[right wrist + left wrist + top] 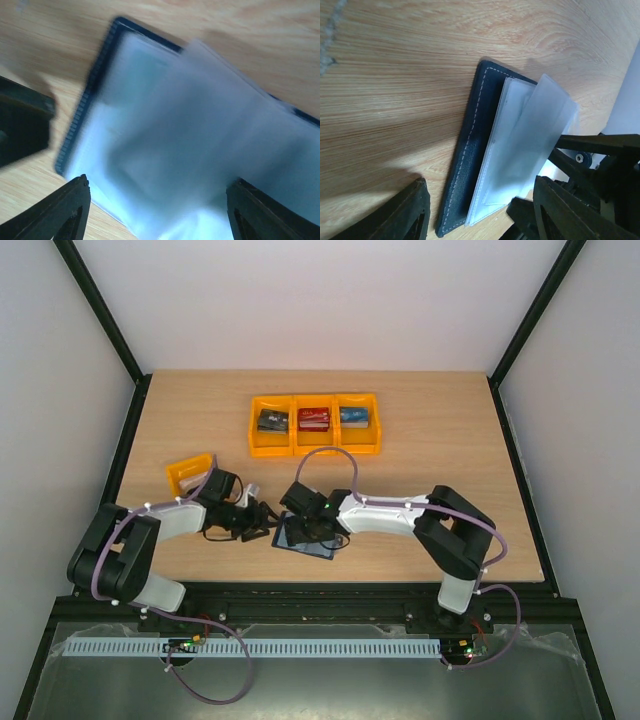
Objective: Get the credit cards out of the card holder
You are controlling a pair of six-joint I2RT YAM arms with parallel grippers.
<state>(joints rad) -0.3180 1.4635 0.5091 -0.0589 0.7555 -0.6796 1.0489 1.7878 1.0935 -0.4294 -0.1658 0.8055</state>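
The dark navy card holder (304,539) lies open on the table, its pale clear sleeves (520,145) fanned up off the cover (465,165). My left gripper (264,521) is open just left of the holder, and its fingers (405,215) end just short of the holder's left edge without holding anything. My right gripper (318,528) is open right over the sleeves (190,145), with its fingertips (67,210) wide apart on either side. The right wrist view is blurred, so I cannot tell whether a card is inside the sleeves. A black card (272,421), a red and white card (314,419) and a teal card (354,417) lie in the back bins.
A three-compartment orange bin (314,443) stands at the back middle of the table. A small single orange bin (188,476) sits behind my left arm. The two grippers are close together at the holder, and the right gripper's black body shows in the left wrist view (605,165).
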